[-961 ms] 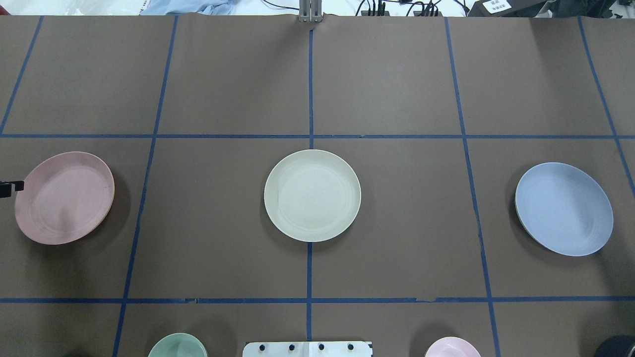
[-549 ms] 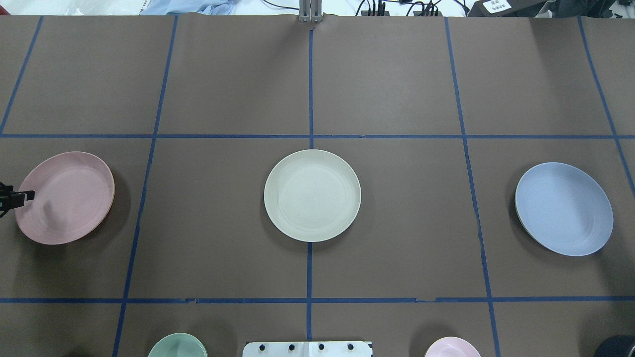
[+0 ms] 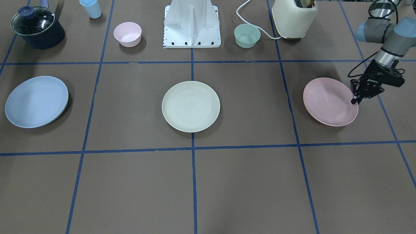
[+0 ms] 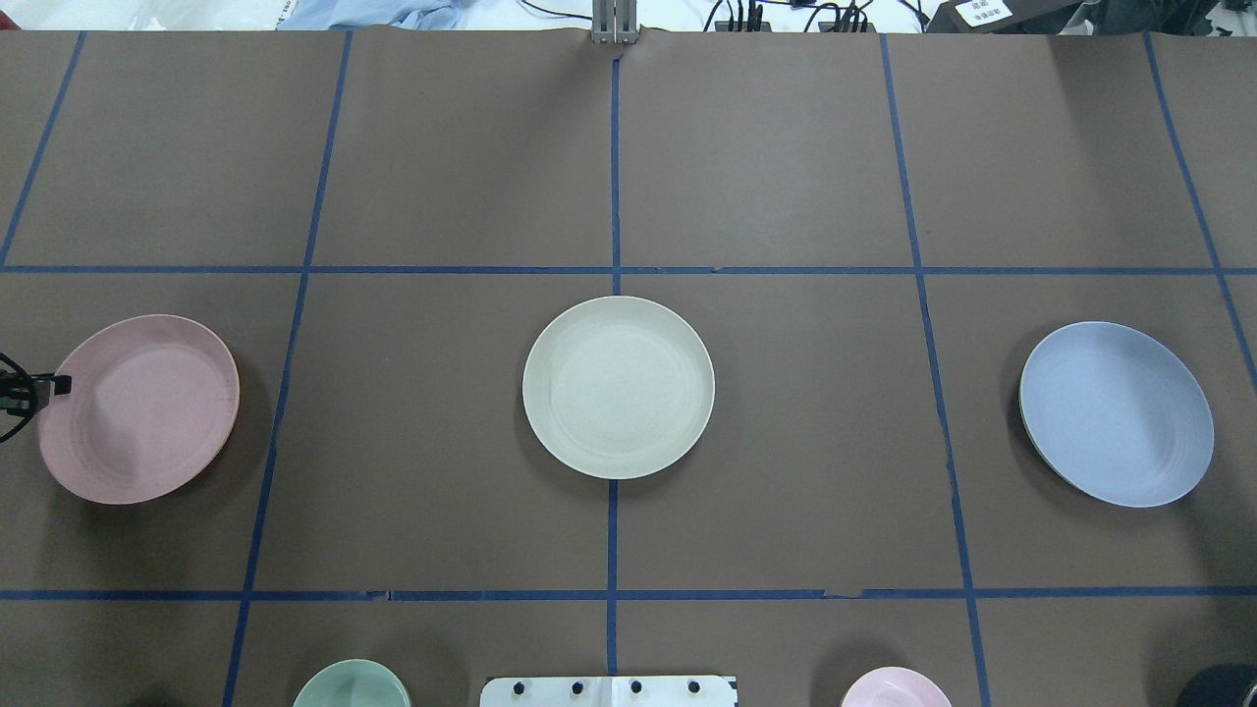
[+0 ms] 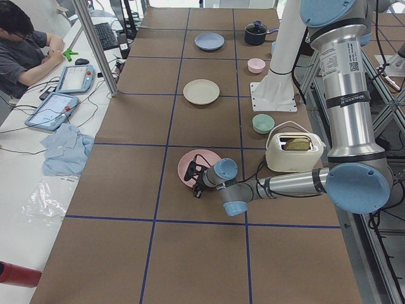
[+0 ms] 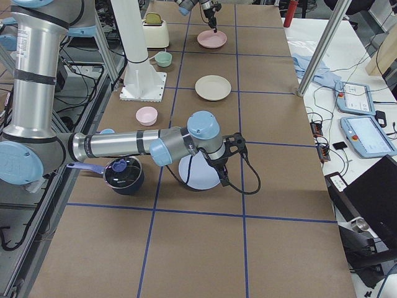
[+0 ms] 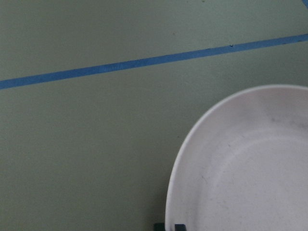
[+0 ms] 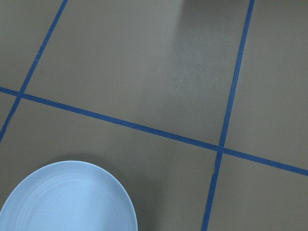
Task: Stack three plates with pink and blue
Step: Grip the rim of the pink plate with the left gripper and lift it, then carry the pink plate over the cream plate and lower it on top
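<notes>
The pink plate lies on my left side of the table and also shows in the overhead view. My left gripper is shut on its outer rim; the wrist view shows the rim between the fingertips. The cream-green plate sits flat at the centre. The blue plate lies at my right, with nothing on it. My right gripper hangs beside the blue plate; it is open.
Along the robot's side stand a lidded dark pot, a small blue cup, a pink bowl, the white robot base, a green bowl and a cream toaster.
The pink plate has shifted a little toward the centre and toward the robot, with my left gripper moving in at its rim. The cream-green and blue plates have not moved.
</notes>
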You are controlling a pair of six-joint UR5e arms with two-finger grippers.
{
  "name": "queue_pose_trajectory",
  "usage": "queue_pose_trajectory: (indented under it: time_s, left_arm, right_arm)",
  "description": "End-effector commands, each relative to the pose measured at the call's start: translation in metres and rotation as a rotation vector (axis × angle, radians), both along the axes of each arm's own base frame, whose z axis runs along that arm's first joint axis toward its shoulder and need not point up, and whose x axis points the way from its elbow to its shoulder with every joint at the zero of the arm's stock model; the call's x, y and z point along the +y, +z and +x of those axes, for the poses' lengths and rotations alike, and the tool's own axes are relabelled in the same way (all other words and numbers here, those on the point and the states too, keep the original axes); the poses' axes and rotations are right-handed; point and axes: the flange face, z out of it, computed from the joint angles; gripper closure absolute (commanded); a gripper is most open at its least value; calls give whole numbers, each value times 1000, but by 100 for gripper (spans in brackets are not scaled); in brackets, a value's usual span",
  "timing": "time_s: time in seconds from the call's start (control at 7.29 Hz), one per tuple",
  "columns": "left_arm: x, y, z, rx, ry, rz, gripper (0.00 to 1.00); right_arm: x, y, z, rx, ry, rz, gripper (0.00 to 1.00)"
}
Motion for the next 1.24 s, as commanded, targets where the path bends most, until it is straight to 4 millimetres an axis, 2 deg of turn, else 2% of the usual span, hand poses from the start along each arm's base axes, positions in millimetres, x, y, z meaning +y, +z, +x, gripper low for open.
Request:
queue_pose_trajectory:
  time_s: [0.0, 0.14, 0.27, 0.55, 0.69, 0.96, 1.1]
  left_arm:
    - [3, -39, -5, 91, 92, 7, 100]
    - [-10, -52, -22, 112, 69, 7, 100]
    - [-15, -86, -18, 122, 88, -1, 100]
    - [-38, -207, -3, 112, 77, -33, 100]
    - [-51, -260, 14, 163, 46, -96, 100]
    - [-54, -342, 116, 248, 68, -179, 100]
    - [-43, -392, 188, 250, 73, -245, 100]
  right_arm:
    - [0, 0, 0, 0, 0, 0, 0]
    - [0, 0, 0, 0, 0, 0, 0]
    - [0, 0, 0, 0, 0, 0, 0]
    - [0, 0, 0, -1, 1, -3, 0]
    - [0, 0, 0, -1, 2, -4, 0]
    - [1, 1, 0, -2, 3, -6, 0]
    - [1, 1, 0, -1, 3, -8, 0]
